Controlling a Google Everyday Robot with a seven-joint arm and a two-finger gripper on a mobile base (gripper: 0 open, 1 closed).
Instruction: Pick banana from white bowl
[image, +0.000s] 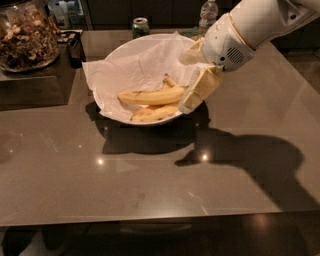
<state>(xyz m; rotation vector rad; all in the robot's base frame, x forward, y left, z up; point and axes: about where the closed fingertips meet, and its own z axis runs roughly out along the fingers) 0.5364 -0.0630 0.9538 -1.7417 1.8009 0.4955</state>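
The white bowl (112, 107) stands on the brown table, lined with crinkled white paper (135, 70). The banana (150, 96), long and pale yellow, lies across the bowl's middle with its stem pointing back right. A shorter, more orange banana (152, 114) lies just in front of it. My gripper (184, 83) hangs over the bowl's right rim, open and empty. Its lower finger (200, 90) reaches down next to the banana's right end. Its upper finger (192, 54) is over the paper at the back right.
A glass jar of nuts (25, 37) stands on a dark stand at the back left. A green can (141, 26) and a water bottle (207, 12) stand behind the bowl. The table's front edge (150, 220) runs across the bottom.
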